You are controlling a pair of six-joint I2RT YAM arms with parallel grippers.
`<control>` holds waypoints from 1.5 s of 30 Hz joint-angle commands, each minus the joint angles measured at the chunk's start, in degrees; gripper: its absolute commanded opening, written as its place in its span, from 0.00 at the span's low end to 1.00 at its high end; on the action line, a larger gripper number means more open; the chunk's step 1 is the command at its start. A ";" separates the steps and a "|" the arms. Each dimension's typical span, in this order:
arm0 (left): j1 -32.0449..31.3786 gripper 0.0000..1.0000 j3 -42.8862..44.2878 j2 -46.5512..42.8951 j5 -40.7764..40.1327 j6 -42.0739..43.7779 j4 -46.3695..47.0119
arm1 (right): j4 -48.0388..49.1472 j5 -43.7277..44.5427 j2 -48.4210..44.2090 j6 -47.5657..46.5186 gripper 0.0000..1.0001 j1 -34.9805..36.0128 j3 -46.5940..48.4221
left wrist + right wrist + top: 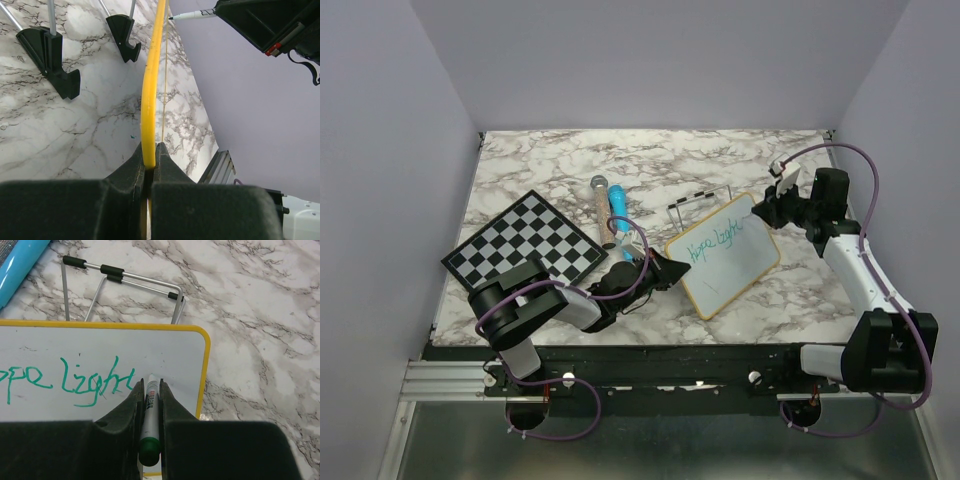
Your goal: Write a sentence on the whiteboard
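Note:
The whiteboard (pixel 730 265), yellow-framed, lies tilted on the marble table at centre right. My left gripper (pixel 665 270) is shut on its near-left edge; the left wrist view shows the yellow frame (pixel 149 100) pinched between the jaws (pixel 150 152). The green sentence (pixel 75 380) reads "ope Light" in the right wrist view, and its start is cut off. My right gripper (pixel 151 385) is shut on a green-capped marker (pixel 149 412). The marker's tip sits just right of the last letter. Whether it touches the board I cannot tell.
A black-and-white chessboard (pixel 525 245) lies at the left. A blue microphone (pixel 618 210) and a gold microphone (pixel 602 200) lie behind the left gripper. A wire stand (pixel 125 290) with black feet (pixel 50 55) sits just behind the whiteboard.

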 commanded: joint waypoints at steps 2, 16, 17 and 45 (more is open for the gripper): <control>-0.24 0.00 0.33 0.21 2.39 2.24 0.09 | 2.24 -0.23 1.54 1.12 0.00 -0.25 0.92; -0.24 0.00 -0.02 -0.14 2.12 2.33 0.18 | -1.71 -5.34 1.63 -1.08 0.01 -0.16 0.74; -0.24 0.00 -0.03 -0.14 2.12 2.24 0.18 | -1.98 -5.34 1.54 -1.34 0.01 -0.16 0.74; -0.24 0.00 -0.20 -0.32 1.95 2.24 0.27 | -5.32 1.87 1.45 -4.50 0.01 -0.25 -0.13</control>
